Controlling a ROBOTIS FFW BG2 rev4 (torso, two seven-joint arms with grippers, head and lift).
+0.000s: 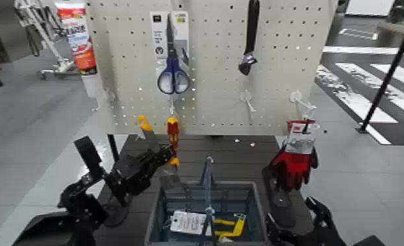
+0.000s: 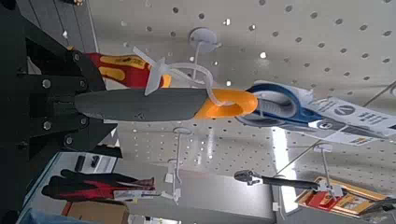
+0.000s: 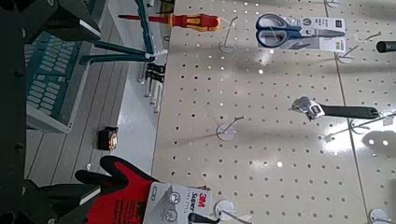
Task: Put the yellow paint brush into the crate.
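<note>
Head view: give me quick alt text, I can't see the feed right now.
The left gripper holds the yellow paint brush tilted just above the left rim of the crate, in front of a pegboard. The right gripper waits low on the right, below hanging red gloves.

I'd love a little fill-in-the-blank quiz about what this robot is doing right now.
1. The left gripper holds the ____ by its handle.
2. The crate stands ____ the pegboard.
3. On the pegboard, the scissors have ____ handles.
4. The red gloves are near the ____ gripper.

Missing words: brush; in front of; blue; right
</note>
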